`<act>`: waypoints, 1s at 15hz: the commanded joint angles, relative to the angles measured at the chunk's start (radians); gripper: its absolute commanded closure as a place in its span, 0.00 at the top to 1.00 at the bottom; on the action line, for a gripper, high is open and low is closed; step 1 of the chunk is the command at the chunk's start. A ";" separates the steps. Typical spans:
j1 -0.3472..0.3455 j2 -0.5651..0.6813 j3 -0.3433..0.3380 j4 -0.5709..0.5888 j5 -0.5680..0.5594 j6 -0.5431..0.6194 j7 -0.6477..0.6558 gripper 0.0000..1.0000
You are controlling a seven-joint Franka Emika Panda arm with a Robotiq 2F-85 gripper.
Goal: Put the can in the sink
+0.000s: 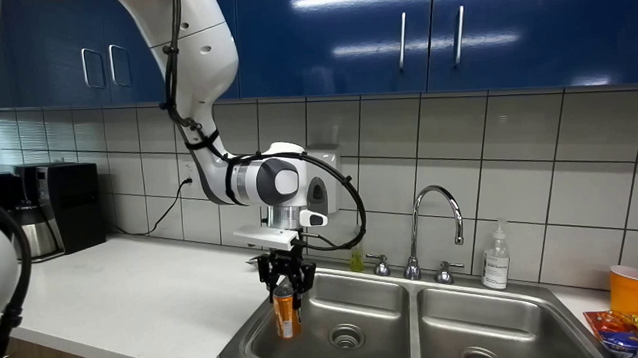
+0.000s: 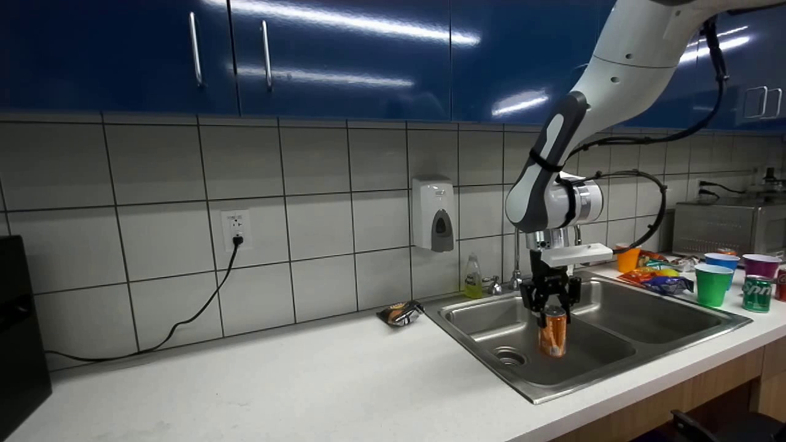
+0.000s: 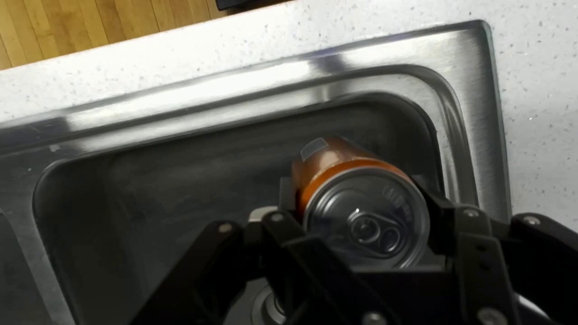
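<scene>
Gripper (image 1: 285, 302) clamped on can (image 3: 361, 207), over left basin (image 1: 372, 301) of sink (image 1: 414, 321); touchdown unclear. Carry looks done, release pending.

One gripper (image 1: 286, 301) is clamping one orange can (image 1: 288, 325). One sink (image 1: 413, 318) with two basins (image 1: 358, 294) and two drains (image 1: 347, 336) is lying below the gripper. One faucet (image 1: 412, 271), two taps (image 1: 445, 275) and two bottles (image 1: 496, 268) are standing beside it; four cups (image 2: 712, 287) are standing well apart from it.

Black gripper (image 1: 285, 298); can (image 1: 287, 318) in its grasp orange, silver-topped; sink (image 1: 358, 294) below, steel-grey; desk (image 3: 542, 117) beside, white, I see grey speckling.
</scene>
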 commanded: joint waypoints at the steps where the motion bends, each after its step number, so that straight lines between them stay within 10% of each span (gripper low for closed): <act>1: -0.025 0.068 0.011 0.065 0.026 0.015 -0.023 0.38; 15: -0.038 0.337 0.046 0.256 0.073 0.093 -0.011 0.38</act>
